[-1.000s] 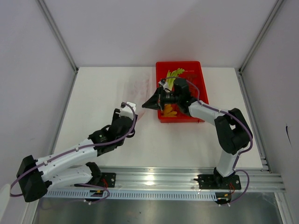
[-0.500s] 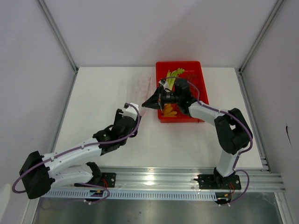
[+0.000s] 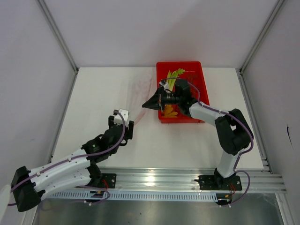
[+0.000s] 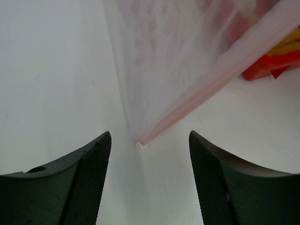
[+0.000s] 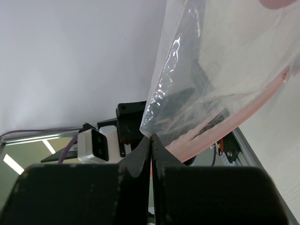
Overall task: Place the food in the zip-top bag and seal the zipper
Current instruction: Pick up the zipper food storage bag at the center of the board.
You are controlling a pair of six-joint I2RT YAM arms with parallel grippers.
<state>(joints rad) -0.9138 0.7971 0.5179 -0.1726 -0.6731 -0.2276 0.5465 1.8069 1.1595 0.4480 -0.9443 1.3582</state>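
I saw left gripper [image 4: 149,136] spread wide, empty, corner of zip-top bag [image 4: 178,56] just ahead of it | right gripper [image 5: 151,140] clamped on the bag's edge beside red tray [image 3: 180,63] | left arm stretched low across table [image 3: 93,93].

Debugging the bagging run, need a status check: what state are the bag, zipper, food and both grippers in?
zip-top bag: no food visible inside; one corner on the table, far end pinched.
zipper: sealed or open, cannot tell.
left gripper: open, empty, bag corner just ahead.
right gripper: shut on the bag's edge.
stalk: lying in the red tray, not bagged.
yellow-orange pieces: in the tray, not bagged.
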